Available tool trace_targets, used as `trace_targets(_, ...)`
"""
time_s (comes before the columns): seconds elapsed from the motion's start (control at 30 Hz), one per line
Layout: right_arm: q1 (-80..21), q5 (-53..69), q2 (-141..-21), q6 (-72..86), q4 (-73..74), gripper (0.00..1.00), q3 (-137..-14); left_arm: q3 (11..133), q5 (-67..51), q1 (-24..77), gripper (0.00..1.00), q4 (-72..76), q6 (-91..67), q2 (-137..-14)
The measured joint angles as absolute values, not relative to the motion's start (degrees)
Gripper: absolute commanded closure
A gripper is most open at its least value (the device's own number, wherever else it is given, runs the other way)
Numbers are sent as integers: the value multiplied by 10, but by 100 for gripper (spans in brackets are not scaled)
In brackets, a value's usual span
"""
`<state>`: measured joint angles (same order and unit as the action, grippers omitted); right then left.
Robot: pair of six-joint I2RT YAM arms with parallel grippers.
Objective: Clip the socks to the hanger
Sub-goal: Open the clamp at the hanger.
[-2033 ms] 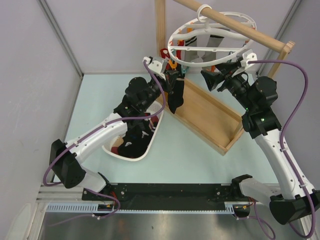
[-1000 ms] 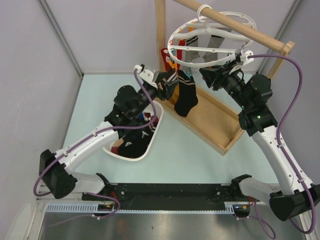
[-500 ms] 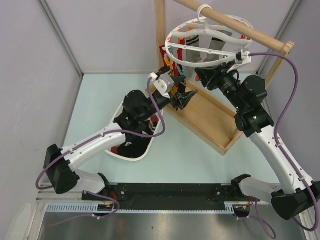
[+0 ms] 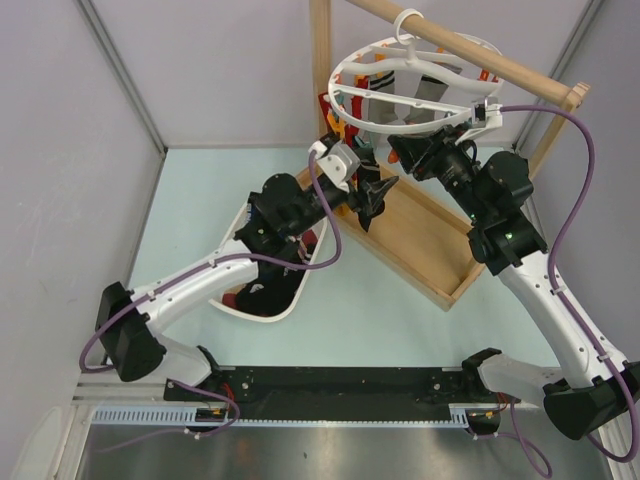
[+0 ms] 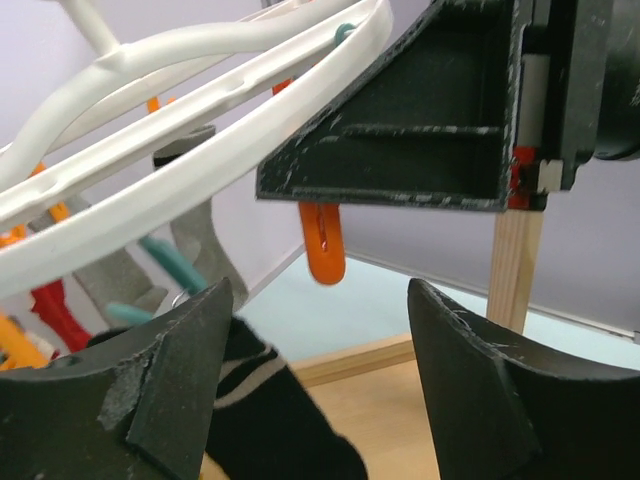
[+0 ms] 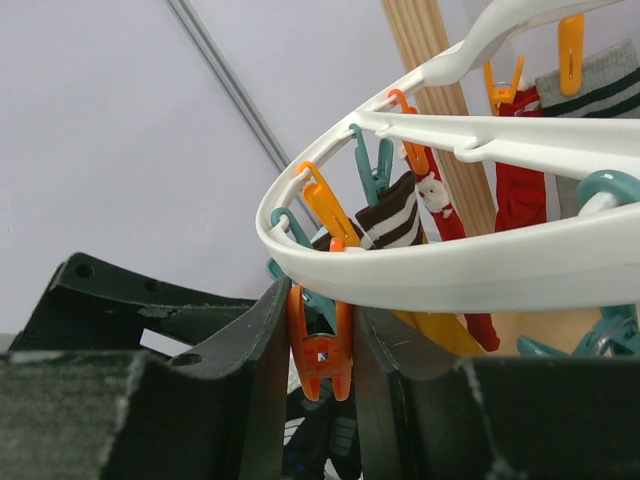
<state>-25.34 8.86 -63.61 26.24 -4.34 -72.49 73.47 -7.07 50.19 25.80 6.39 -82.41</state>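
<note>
The white hanger (image 4: 352, 108) hangs by its hook from the wooden rail, with several socks (image 6: 395, 215) clipped to it. In the right wrist view my right gripper (image 6: 322, 310) is shut on an orange clip (image 6: 320, 355) under the hanger ring (image 6: 470, 272). My left gripper (image 4: 375, 198) sits just below and left of it, open. Its jaws (image 5: 320, 300) stand wide apart. A black sock with white stripes (image 5: 270, 420) lies low between them, against the left finger. The same orange clip (image 5: 324, 245) dangles above the gap. More socks (image 4: 262, 290) lie in the basket.
A white basket (image 4: 310, 272) stands under the left arm. The wooden frame's base tray (image 4: 425, 240) lies below both grippers, its upright post (image 4: 320, 70) left of the hanger and its rail (image 4: 470, 50) above. Grey walls close in the table on three sides.
My left gripper has swung right under the hanger ring and opened wider; the black sock still hangs long, now behind it. My right gripper has narrowed onto the orange clip.
</note>
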Motion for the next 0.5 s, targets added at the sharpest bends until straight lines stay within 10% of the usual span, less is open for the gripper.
trace_targets(0.5,-255,77,-637,283,-36,100,-726,573,111,464,18,125,27,-632)
